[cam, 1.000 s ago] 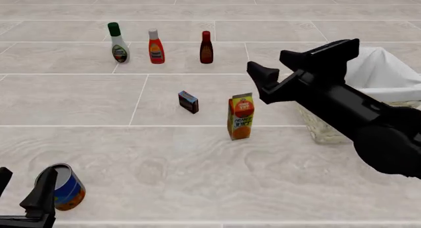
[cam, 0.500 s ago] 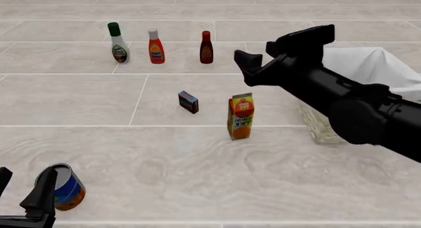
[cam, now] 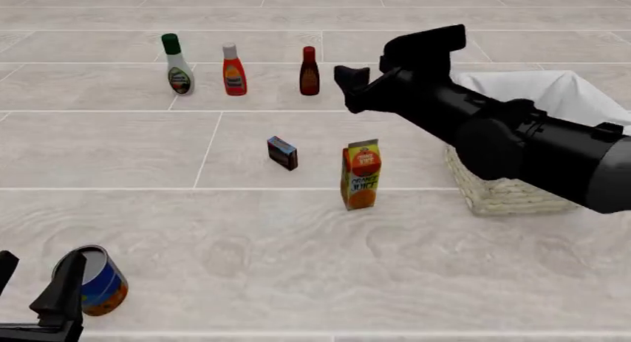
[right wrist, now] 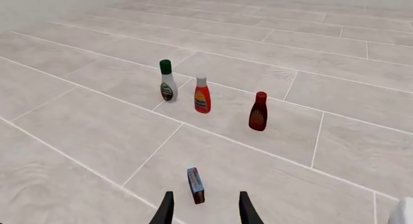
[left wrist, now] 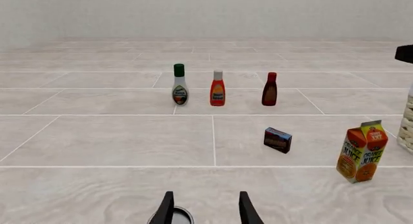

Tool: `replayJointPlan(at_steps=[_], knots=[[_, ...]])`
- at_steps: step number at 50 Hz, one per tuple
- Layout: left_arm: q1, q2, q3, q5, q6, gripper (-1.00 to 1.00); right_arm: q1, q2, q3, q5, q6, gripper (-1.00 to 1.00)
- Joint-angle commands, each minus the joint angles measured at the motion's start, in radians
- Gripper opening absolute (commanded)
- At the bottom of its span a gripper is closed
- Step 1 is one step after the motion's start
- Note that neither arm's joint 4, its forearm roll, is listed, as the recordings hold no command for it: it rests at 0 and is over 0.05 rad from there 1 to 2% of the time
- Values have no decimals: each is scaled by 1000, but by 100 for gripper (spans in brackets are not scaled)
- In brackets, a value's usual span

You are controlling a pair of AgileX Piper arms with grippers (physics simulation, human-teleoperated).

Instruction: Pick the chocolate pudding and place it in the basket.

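The chocolate pudding (cam: 282, 152) is a small dark brown carton with a blue top edge, standing on the floor left of the orange juice carton (cam: 361, 175). It also shows as the pudding (left wrist: 277, 140) in the left wrist view and the pudding (right wrist: 195, 185) just ahead of the right fingers. The basket (cam: 505, 195) stands at the right, pale wicker with a white liner. My right gripper (cam: 383, 61) hangs open and empty, high above the floor, beyond the juice carton. My left gripper (cam: 35, 281) is open low at the near left.
Three bottles stand in a row at the back: a white one with a green cap (cam: 179, 64), a red-orange one (cam: 233, 70) and a dark red-brown one (cam: 309, 72). A blue and orange can (cam: 102, 283) stands beside the left gripper's fingers.
My right arm has swung left and farther out, uncovering the basket. The left arm and all objects have stayed still.
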Motion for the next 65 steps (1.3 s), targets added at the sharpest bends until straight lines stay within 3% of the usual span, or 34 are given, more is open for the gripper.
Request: replayJointPlan(at_steps=[1, 32, 45, 65], knots=[[0, 0, 0, 0, 0, 100, -9, 71, -89, 39, 5, 100], [0, 0, 0, 0, 0, 100, -6, 285, -374, 196, 21, 100], [0, 0, 0, 0, 0, 100, -5, 340, -449, 231, 18, 100], [0, 0, 0, 0, 0, 100, 7, 424, -546, 275, 64, 100]])
